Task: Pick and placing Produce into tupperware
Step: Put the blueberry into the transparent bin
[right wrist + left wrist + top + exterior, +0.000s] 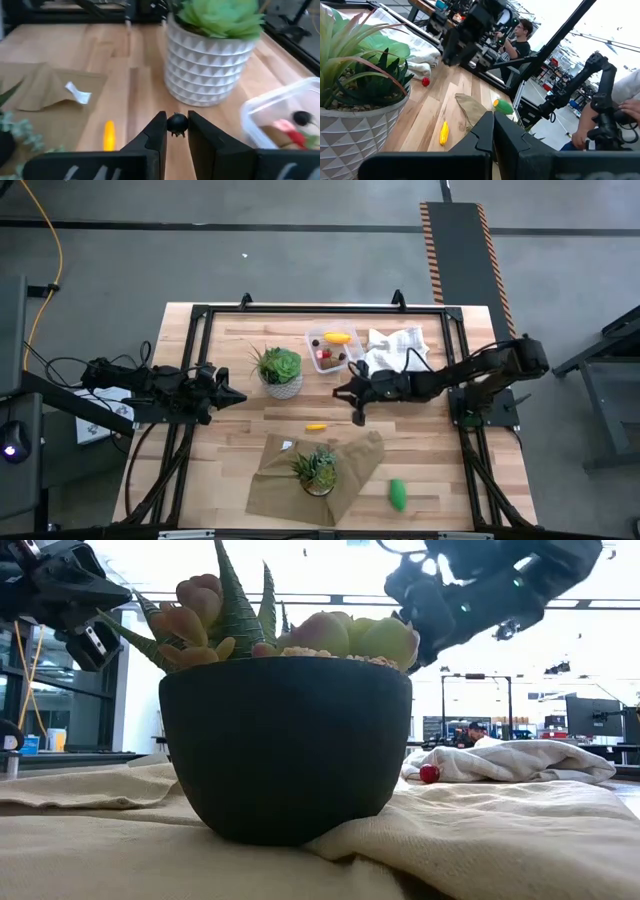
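Note:
In the right wrist view, my right gripper is shut on a tiny dark round piece of produce. It hangs above the table between the white potted plant and the clear tupperware. The tupperware holds a yellow piece, red berries and a dark piece. A yellow oblong piece and a green piece lie on the wood. A red berry lies by the white cloth. My left gripper waits shut at the table's left. My right gripper pinches the tiny dark piece between its two fingertips, one on either side. The fingers come from the table's right, slanting a little downward. The piece is lifted clear of the table.
A dark-potted succulent stands on a brown cloth near the front edge. The white pot stands close ahead of my right gripper. A black frame runs around the table. A person sits beyond the table.

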`<state>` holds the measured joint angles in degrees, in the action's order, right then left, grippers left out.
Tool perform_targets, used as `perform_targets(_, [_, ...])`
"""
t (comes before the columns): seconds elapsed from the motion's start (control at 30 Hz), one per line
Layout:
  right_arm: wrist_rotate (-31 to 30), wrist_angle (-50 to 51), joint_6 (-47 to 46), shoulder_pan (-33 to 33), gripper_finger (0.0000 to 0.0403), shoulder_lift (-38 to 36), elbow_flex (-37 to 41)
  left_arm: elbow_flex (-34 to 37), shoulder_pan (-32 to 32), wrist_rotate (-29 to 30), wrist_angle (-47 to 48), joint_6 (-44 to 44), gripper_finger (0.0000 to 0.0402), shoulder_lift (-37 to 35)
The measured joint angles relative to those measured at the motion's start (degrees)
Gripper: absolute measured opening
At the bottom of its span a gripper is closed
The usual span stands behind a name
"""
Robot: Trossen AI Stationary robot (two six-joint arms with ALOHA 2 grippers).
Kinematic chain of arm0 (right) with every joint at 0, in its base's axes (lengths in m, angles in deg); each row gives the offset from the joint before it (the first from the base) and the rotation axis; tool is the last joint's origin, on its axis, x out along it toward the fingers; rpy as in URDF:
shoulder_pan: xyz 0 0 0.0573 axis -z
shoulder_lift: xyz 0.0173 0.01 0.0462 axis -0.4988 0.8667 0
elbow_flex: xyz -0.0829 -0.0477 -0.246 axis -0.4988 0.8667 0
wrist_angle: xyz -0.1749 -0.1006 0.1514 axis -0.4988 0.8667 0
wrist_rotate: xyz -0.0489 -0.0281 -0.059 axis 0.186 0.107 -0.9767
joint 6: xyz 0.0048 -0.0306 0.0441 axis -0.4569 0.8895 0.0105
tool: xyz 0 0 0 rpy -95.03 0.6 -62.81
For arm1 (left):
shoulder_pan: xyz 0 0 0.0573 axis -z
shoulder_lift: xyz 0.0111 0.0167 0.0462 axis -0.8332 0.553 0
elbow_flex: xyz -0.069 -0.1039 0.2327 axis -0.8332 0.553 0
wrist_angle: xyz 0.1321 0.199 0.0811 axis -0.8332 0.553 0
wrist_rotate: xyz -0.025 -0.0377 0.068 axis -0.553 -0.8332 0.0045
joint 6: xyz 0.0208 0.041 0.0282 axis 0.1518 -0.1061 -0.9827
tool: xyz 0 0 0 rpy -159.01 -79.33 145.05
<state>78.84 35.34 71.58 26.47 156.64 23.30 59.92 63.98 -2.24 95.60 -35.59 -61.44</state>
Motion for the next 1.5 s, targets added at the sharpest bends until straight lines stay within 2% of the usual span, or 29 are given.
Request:
perform_targets(0.23, [0.0,14.9,-1.4,3.6,0.0046,-4.7,-4.8,0.0,0.0,0.0,0.0,0.0,0.0001,0.0])
perform_targets(0.57, [3.2,25.2,-7.7,9.3,0.0046,-11.3,-7.3,0.0,0.0,0.0,0.0,0.0,0.0001,0.0])
perform_targets(1.13, [10.8,40.4,-6.3,22.3,0.0046,-11.4,-16.7,0.0,0.0,0.0,0.0,0.0,0.0001,0.0])
perform_targets(1.3, [12.0,42.7,-9.6,25.2,0.0046,-8.2,-19.4,0.0,0.0,0.0,0.0,0.0,0.0001,0.0])
perform_targets(1.5, [15.2,47.9,-12.6,27.3,0.0046,1.5,-28.2,0.0,0.0,0.0,0.0,0.0,0.0001,0.0])
